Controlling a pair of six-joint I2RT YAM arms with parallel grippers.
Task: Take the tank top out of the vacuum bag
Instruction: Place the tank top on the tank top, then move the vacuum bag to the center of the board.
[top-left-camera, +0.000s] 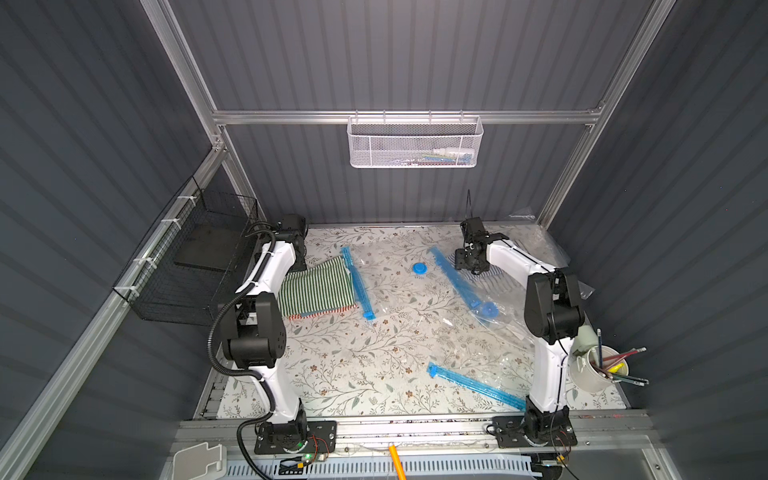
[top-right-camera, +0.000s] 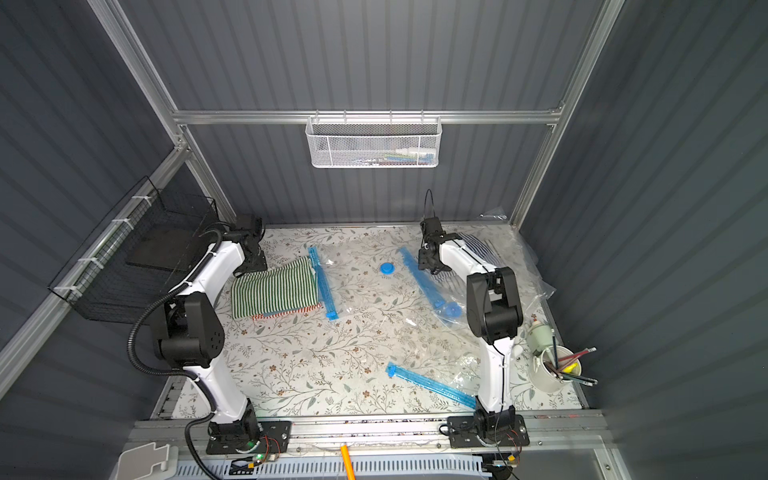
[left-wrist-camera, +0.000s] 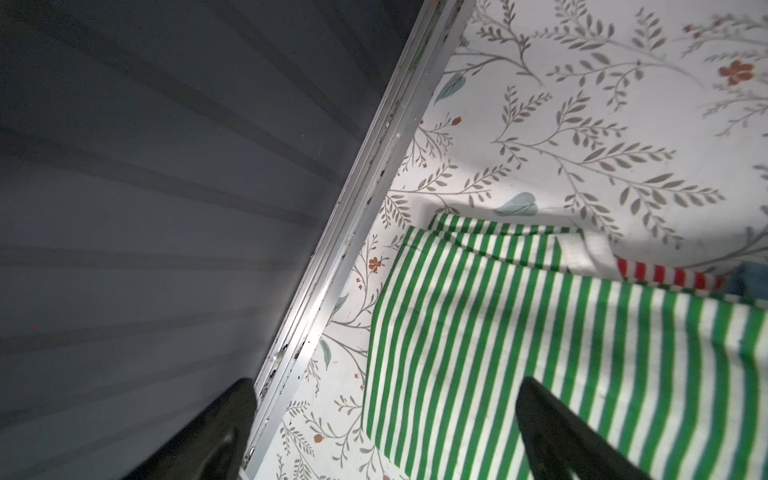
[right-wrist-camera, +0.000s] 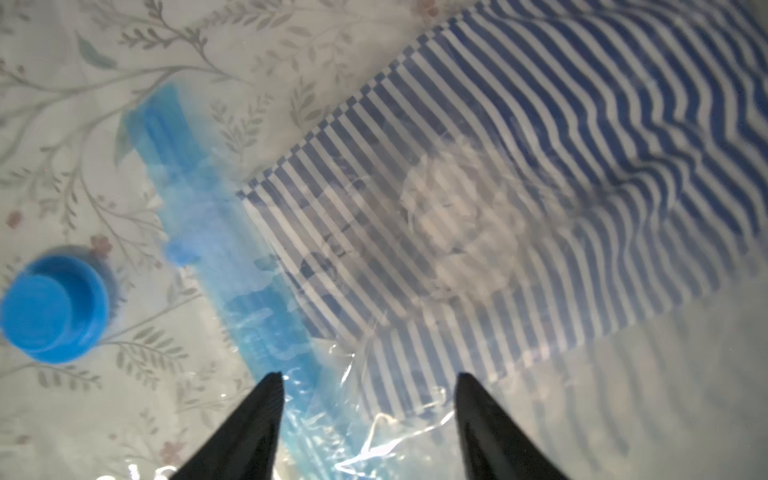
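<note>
Fingers (left-wrist-camera: 555, 430) of the left gripper (left-wrist-camera: 386, 434) stand spread with nothing between them, one over the green-striped tank top (left-wrist-camera: 498, 332), one over the aluminium wall rail (left-wrist-camera: 357, 249). I see that tank top lying folded on the far-left part of the table (top-left-camera: 353, 361), outside the plastic, on top of a red-striped piece (left-wrist-camera: 665, 276). Its right edge touches the blue seal strip (top-left-camera: 357, 286) of the vacuum bag (top-left-camera: 376, 274); only a narrow band of floral cloth separates its left edge from the rail, so I have little room there. The bag's blue valve cap (top-left-camera: 419, 268) sits toward the middle. The right gripper (right-wrist-camera: 368, 378) also has its fingers (right-wrist-camera: 257, 415) apart, clamping nothing, over a second bag (top-left-camera: 490, 291) just beside its blue strip (right-wrist-camera: 216, 249); a blue-striped garment (right-wrist-camera: 540, 166) shows through that plastic. A third bag (top-left-camera: 498, 365) lies front right, its strip running toward the right arm's base. The middle and front-left of the table give me open room. On the left wall a black wire basket (top-left-camera: 195, 266) holds a dark flat slab (top-left-camera: 208, 249). A white mesh basket (top-left-camera: 415, 143) hangs on the back rail; I cannot make out its small contents. At the right edge a white cup (top-left-camera: 590, 378) holds pencils (top-left-camera: 623, 357).
</note>
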